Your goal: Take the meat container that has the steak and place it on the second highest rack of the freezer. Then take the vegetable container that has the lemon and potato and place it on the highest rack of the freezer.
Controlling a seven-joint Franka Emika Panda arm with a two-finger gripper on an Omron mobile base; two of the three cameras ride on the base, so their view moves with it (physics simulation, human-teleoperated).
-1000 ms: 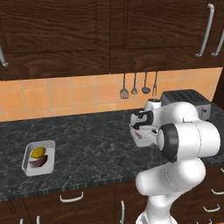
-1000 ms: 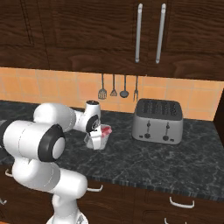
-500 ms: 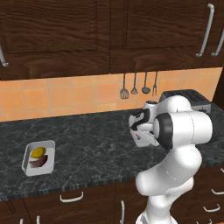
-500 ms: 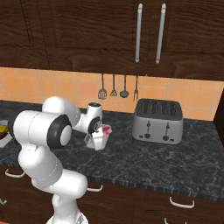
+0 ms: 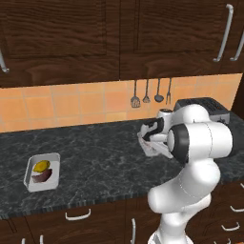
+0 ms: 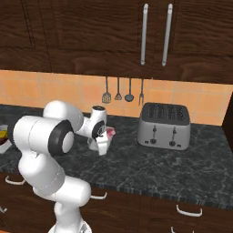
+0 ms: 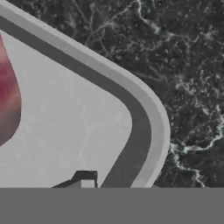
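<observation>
The meat container (image 5: 153, 148) (image 6: 106, 138) (image 7: 87, 122) sits on the dark counter with the red steak (image 6: 110, 132) (image 7: 6, 100) in it. My gripper (image 5: 151, 138) (image 6: 101, 144) (image 7: 116, 181) points down at its near rim, shut on that rim; one fingertip (image 7: 83, 177) shows inside the tray wall. Far to the left lies the vegetable container (image 5: 29, 177) (image 6: 3, 144) with the yellow lemon (image 5: 41, 166) and the dark potato (image 5: 42, 177). The freezer is out of view.
A metal toaster (image 5: 202, 106) (image 6: 164, 126) stands on the counter right of the tray. Kitchen utensils (image 5: 147, 93) (image 6: 123, 91) hang on the tiled wall behind it. Dark wooden cabinets run above and below the counter.
The fingers have closed from wide open onto the meat container's rim. The arm has shifted a little over the tray; the meat container has shifted with the gripper, and the vegetable container lies where it was.
</observation>
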